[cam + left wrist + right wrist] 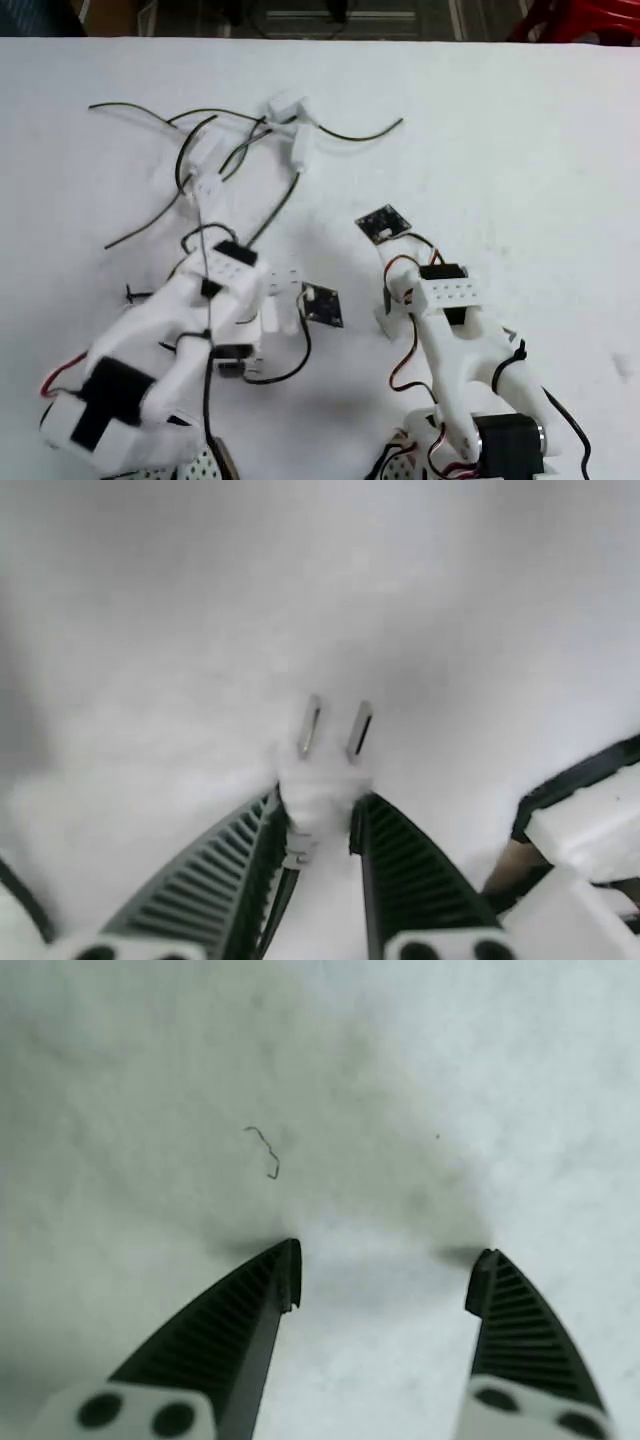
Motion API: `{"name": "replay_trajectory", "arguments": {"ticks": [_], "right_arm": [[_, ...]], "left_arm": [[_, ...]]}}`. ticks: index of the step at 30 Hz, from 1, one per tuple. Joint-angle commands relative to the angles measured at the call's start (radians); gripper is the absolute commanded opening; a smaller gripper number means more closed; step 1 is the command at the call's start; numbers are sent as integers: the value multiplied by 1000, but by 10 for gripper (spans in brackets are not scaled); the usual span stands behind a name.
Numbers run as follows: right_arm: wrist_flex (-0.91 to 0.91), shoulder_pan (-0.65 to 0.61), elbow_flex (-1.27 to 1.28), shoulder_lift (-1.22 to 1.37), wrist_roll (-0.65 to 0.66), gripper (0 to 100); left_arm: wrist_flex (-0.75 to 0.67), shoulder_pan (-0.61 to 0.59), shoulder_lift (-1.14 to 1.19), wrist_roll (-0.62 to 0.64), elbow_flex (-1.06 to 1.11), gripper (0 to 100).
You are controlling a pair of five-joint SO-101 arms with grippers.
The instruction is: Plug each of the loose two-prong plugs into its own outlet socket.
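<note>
My left gripper is shut on the body of a white two-prong plug. Its two metal prongs point away from the fingers, just above the white table. In the high view this gripper sits left of centre, near the front. Several white plug and socket pieces lie tangled in thin black cords at the back left; I cannot tell plugs from sockets there. My right gripper is open with nothing between its fingers, tips close to the bare table. In the high view it stands right of centre.
A small curl of wire lies on the table ahead of the right gripper. Small black camera boards stick out by each wrist. Red and black arm cables hang near the right arm.
</note>
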Motion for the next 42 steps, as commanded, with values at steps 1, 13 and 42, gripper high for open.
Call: {"name": "replay_trajectory", "arguments": {"ticks": [1, 13, 42], "right_arm": [[-8, 10, 2, -7, 12, 270], [-4, 8, 2, -7, 12, 270], [-4, 10, 2, -7, 12, 270]], "left_arm": [[-92, 16, -202, 0, 114, 95], [-137, 18, -286, 2, 169, 221], [-126, 18, -56, 86, 32, 24]]}}
